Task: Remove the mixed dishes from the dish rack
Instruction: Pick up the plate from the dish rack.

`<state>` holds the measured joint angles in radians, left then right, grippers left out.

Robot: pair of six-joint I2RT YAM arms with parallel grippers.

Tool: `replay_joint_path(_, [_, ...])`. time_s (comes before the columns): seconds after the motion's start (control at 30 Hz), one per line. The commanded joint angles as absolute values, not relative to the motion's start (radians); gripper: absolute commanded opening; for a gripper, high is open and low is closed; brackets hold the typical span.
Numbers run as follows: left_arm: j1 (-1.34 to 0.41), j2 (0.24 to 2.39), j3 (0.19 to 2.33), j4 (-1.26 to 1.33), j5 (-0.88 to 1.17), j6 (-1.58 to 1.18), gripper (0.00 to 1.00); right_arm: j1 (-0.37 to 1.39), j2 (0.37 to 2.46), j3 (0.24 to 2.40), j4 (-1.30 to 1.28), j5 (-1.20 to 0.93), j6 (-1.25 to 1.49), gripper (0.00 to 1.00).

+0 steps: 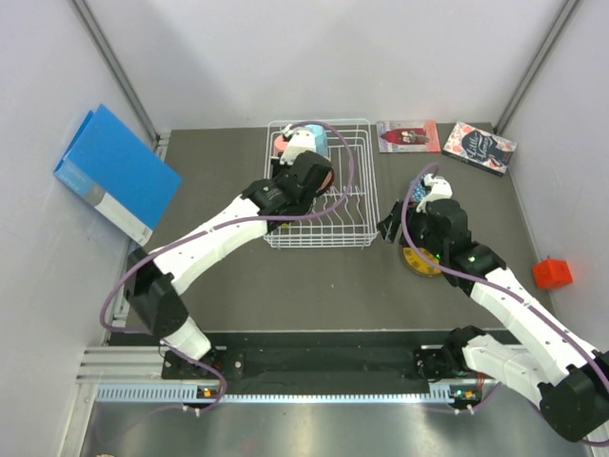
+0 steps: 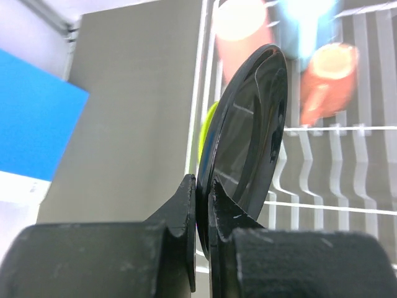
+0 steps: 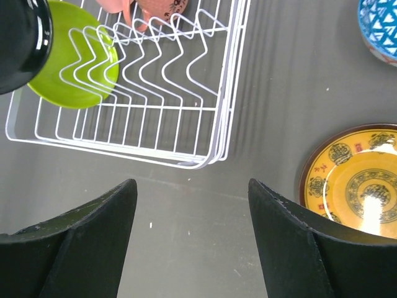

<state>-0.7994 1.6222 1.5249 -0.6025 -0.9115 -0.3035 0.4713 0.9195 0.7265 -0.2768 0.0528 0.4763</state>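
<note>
Left claw (image 2: 203, 194) pinches the lower rim of the black plate (image 2: 248, 136). The plate is upright on edge at the left end of the dish rack (image 1: 324, 236), held clear above the tines. The lime-green plate (image 3: 74, 68) stands just behind it in the tines.

Right claw (image 3: 192, 186) is spread and holds nothing. It hangs over the worktop (image 1: 314, 286) between the rack's near corner and the yellow patterned plate (image 3: 353, 186), which lies flat outside the rack. The blue patterned bowl (image 3: 379, 28) sits beyond that plate, also on the worktop.

Count: three plates, one bowl, one pink cup (image 2: 239, 25), one salmon cup (image 2: 329, 68), one light blue mug (image 2: 307, 22) — cups and mug at the rack's far end. Two books (image 1: 407, 135) lie by the back wall, and one blue binder (image 1: 114, 176) leans at far left.

Writing: the book covers carry print, too small for us to read
</note>
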Motion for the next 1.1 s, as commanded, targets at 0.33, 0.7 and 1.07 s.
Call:
replay_joint_path(0.33, [-0.795,1.379,1.341,-0.398,-0.207,-0.584,0.0,0.483,0.879,0.767,-0.109,-0.152,0.594,0.78])
replay_joint_path(0.7, [-0.795,1.324,1.2,-0.15,0.067,-0.641,0.0,0.483,0.919,0.756,-0.061,-0.187,0.611,0.8])
replay_joint_path(1.07, [-0.795,1.299,1.132,-0.078,0.126,-0.672,0.0,0.485,0.946,0.718,-0.061,-0.116,0.578,0.7])
